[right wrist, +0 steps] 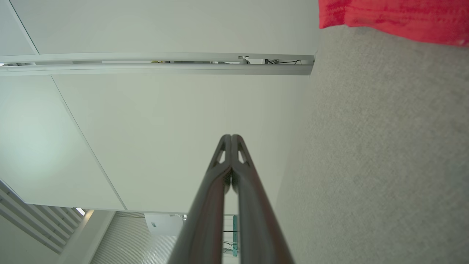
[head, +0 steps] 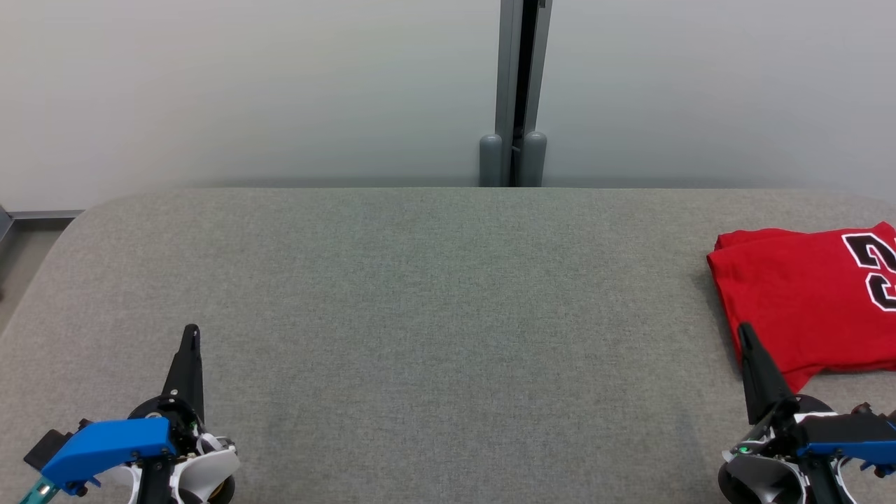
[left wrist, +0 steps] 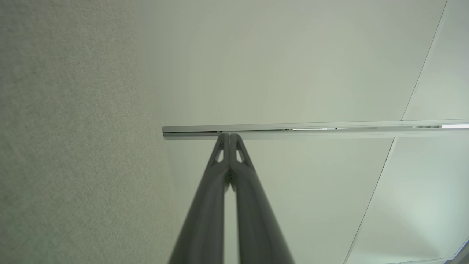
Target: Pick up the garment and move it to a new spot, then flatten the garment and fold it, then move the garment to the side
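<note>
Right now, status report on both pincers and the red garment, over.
Left pincer shut, empty. Right pincer shut, empty, beside the red garment, not touching. Garment folded at right side of the grey table. No obstacle seen.

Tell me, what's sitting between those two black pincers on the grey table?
Nothing. In the head view, the stretch of grey table between the left gripper and the right gripper is bare.
</note>
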Available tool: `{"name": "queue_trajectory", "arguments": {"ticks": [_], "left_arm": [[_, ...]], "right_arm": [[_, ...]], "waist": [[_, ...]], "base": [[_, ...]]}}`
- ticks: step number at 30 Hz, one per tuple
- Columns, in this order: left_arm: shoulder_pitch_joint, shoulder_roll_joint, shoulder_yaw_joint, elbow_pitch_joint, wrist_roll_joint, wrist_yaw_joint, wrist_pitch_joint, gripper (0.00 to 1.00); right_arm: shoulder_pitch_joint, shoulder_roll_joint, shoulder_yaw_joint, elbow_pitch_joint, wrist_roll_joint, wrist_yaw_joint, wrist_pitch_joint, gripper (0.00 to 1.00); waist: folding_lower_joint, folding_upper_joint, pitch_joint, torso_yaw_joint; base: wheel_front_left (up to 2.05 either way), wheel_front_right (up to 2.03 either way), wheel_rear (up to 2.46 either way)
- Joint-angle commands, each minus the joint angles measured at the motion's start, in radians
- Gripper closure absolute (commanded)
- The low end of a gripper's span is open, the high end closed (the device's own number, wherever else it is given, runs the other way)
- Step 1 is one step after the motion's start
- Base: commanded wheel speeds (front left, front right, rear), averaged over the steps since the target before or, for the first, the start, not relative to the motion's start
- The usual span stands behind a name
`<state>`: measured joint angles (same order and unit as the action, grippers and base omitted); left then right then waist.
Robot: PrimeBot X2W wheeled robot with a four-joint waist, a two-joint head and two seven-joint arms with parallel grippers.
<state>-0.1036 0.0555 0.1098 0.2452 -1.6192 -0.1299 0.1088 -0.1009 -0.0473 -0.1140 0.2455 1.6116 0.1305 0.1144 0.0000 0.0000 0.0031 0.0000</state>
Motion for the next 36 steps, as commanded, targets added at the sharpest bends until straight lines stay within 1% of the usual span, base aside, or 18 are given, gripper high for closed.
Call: {"name": "queue_trajectory", "arguments": {"ticks": [1,36], "left_arm": [[-0.011,-0.002,0.001,0.001,0.002,-0.004,0.004,1.0],[-0.011,-0.004,0.004,0.0,0.006,-0.004,0.005,1.0]], "right_arm": [[-0.014,-0.005,-0.002,-0.004,0.003,0.0,0.003,1.0],[-0.014,-0.005,-0.002,-0.003,0.003,0.0,0.003,1.0]], "waist": [[0.0,0.0,0.0,0.0],[0.0,0.0,0.0,0.0]], "base": [[0.0,0.0,0.0],[0.0,0.0,0.0]]}}
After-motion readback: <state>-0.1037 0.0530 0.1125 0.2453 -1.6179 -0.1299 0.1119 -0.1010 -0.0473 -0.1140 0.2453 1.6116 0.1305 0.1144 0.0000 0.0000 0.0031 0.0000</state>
